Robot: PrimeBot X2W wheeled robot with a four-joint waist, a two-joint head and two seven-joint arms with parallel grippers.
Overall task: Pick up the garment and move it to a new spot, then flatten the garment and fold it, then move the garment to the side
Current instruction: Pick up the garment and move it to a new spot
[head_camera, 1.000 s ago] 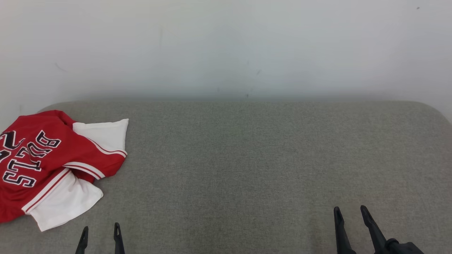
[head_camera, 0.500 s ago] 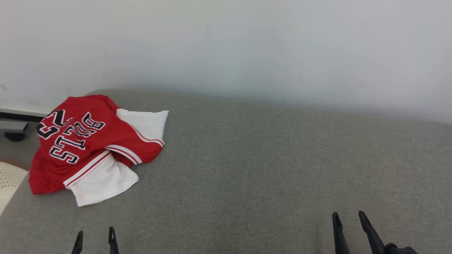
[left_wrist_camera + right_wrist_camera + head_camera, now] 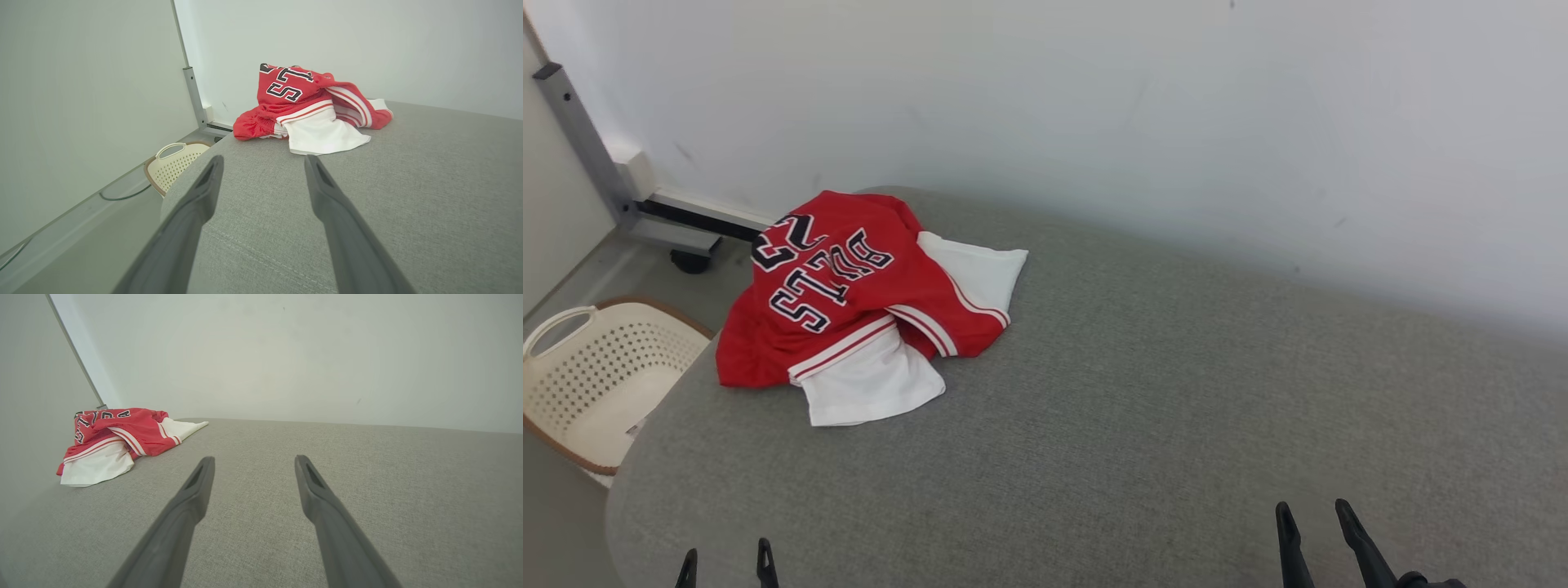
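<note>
Garment [image 3: 849, 302]: red-and-white jersey, crumpled, far left on grey cushion [image 3: 1176, 425]. Left gripper [image 3: 727, 559], right gripper [image 3: 1313, 514]: near edge, both released, empty. Basket [image 3: 596, 384]: left, beside cushion.

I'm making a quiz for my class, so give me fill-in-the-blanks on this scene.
The crumpled garment is mostly ____ with white panels.
It lies near the grey cushion's far ____ corner.
The left gripper and right gripper are both ____.
The perforated basket stands on the ____.
Missing: red; left; open; floor.
</note>
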